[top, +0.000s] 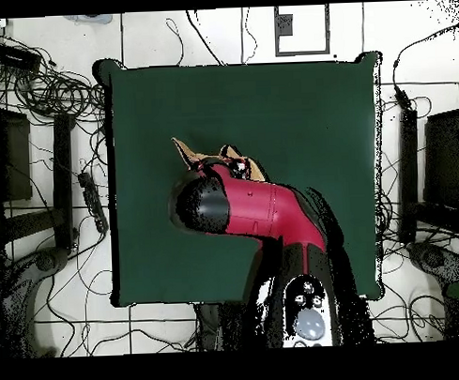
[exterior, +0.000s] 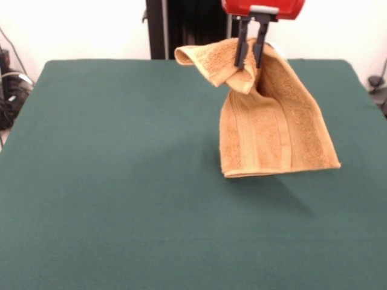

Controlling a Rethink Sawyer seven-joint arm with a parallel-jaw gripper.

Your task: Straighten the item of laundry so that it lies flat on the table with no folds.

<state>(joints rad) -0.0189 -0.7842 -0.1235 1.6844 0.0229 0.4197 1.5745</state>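
The orange-tan towel hangs in the air from my gripper, which is shut on its upper part. It droops folded, with paler band stripes running down it, and one corner sticks out to the left at the top. Its lower edge hangs just above the dark green table, right of centre. In the overhead view only small bits of the towel show past the red arm, which hides the gripper.
The arm's red wrist housing is at the top edge of the front view. Cables and dark equipment lie on the floor around the table.
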